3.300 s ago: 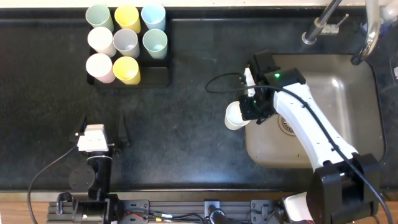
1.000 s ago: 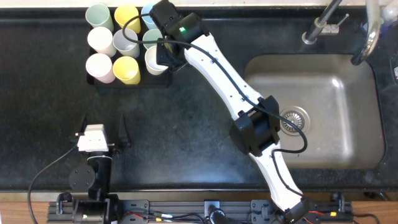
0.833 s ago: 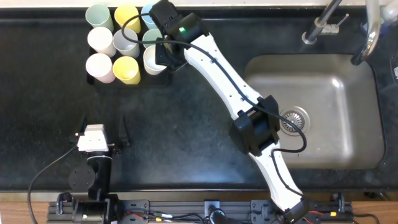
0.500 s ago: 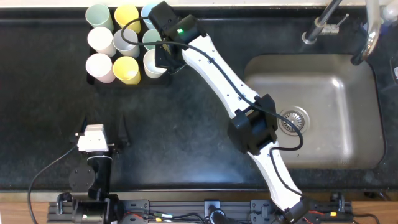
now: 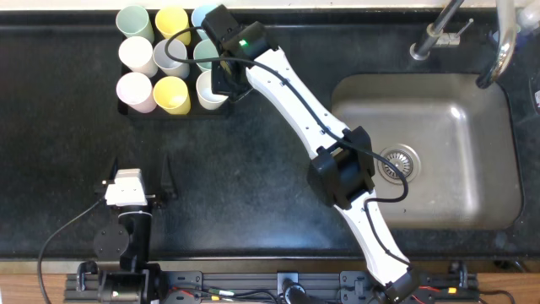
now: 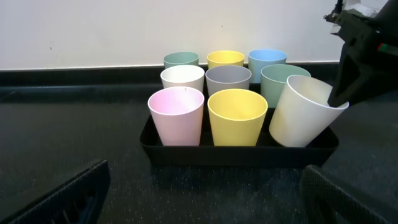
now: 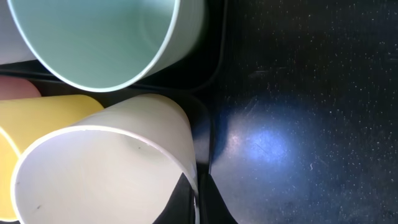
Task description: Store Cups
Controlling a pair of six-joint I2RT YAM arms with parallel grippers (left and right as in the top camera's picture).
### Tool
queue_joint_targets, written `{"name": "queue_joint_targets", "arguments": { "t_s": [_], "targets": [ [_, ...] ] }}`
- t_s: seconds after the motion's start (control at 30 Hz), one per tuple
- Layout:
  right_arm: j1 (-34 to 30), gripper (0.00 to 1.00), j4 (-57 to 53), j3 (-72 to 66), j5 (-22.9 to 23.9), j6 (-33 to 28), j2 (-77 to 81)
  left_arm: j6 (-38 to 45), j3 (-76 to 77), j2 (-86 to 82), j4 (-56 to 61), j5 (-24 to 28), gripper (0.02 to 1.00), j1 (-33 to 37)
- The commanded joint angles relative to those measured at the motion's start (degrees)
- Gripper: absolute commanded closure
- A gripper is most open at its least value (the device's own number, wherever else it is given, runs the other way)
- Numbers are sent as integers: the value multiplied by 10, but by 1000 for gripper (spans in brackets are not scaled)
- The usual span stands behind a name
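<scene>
**Right pincer (image 5: 221,78) clenched on the rim of a tilted white cup (image 6: 303,113), at the tray's last slot**

From the pincer, the cup's long axis slants down and away, so its base sits in the corner slot of the black tray (image 6: 186,154) at the upper left of the top view. That slot is just beside the yellow cup (image 6: 237,116). The cup probably needs tipping upright before it is let go. The left pincer (image 5: 139,171) rests released at lower left, well apart.

Right hand (image 5: 223,78) at white cup (image 5: 208,89), tray (image 5: 202,111) corner slot (eight other cups (image 5: 171,95) alongside); left hand (image 5: 135,173) well apart.
</scene>
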Motion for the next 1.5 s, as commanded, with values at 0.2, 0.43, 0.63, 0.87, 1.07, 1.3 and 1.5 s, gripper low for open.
{"name": "queue_joint_targets", "arguments": {
  "t_s": [0.2,0.43,0.63,0.87,1.07,1.3,1.5],
  "targets": [
    [1,956,-6,17,15,-13,3,9,-1,-6,-2,3,18,-2],
    [1,954,-6,17,15,-13,3,9,-1,-6,-2,3,18,-2],
    [4,722,-6,17,15,-17,3,9,-1,-6,-2,3,18,-2],
    [4,323,-6,17,15,-17,3,9,-1,-6,-2,3,18,-2],
    [3,3,-9,17,15,-16,-11,9,-1,-6,-2,3,18,-2],
    [-2,3,-9,17,52,-16,-69,9,-1,-6,-2,3,18,-2],
    [-12,3,-29,17,195,0,-178,9,-1,-6,-2,3,18,-2]
  ]
}}
